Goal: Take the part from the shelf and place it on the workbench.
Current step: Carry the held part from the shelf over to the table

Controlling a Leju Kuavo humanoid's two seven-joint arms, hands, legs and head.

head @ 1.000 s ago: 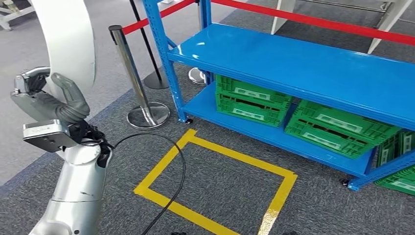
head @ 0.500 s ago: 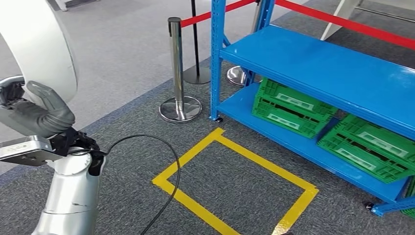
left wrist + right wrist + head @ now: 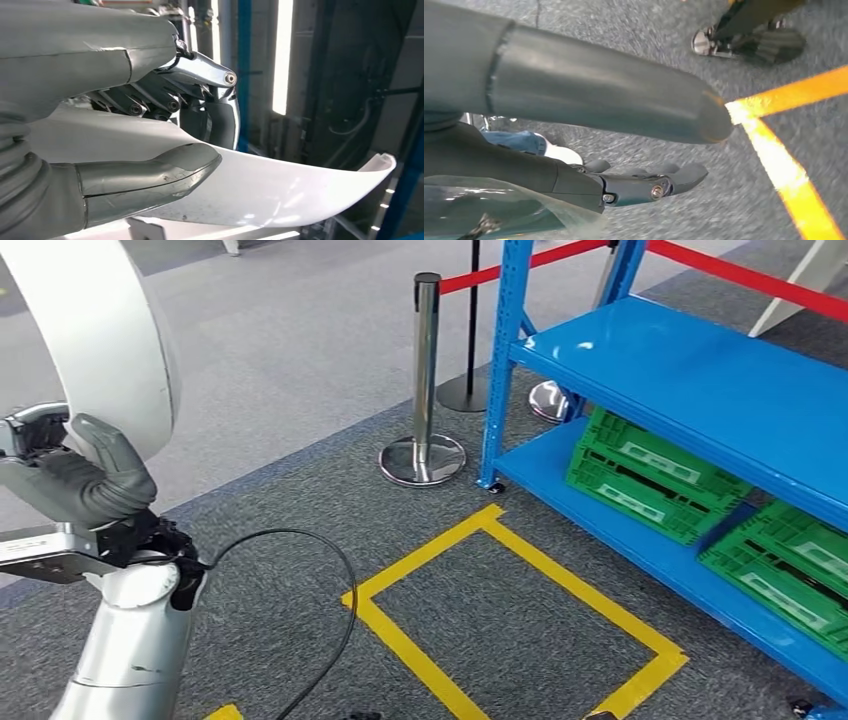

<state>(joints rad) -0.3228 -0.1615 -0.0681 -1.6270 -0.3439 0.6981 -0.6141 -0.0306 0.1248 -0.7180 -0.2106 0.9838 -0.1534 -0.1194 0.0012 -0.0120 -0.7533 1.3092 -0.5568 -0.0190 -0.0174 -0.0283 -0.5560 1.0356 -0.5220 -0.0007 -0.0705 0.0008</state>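
A grey carpeted floor (image 3: 300,470) is stretching across the head view, and a blue metal shelf (image 3: 700,370) is standing on it at the right, its upper deck lying bare. Green plastic crates (image 3: 650,475) are sitting side by side on the shelf's lower deck. A square of yellow tape (image 3: 520,610) is lying on the carpet just in front of the shelf, and in the right wrist view the same tape (image 3: 784,165) is running over the carpet. The white curved part (image 3: 100,330) is rising at the far left, well apart from the shelf, and the left robot hand (image 3: 75,480) is gripping its lower edge; in the left wrist view the thick grey thumb is pressing on one face of the part (image 3: 280,185) while the darker fingers (image 3: 220,115) are curling round the other face. A chrome stanchion post (image 3: 425,380) is standing on a round base near the shelf's corner leg, carrying a red belt (image 3: 480,275). A black cable (image 3: 330,630) is looping over the carpet beside the left arm. The right robot hand (image 3: 589,145) is hanging above the carpet with its fingers stretched out and apart, holding nothing.
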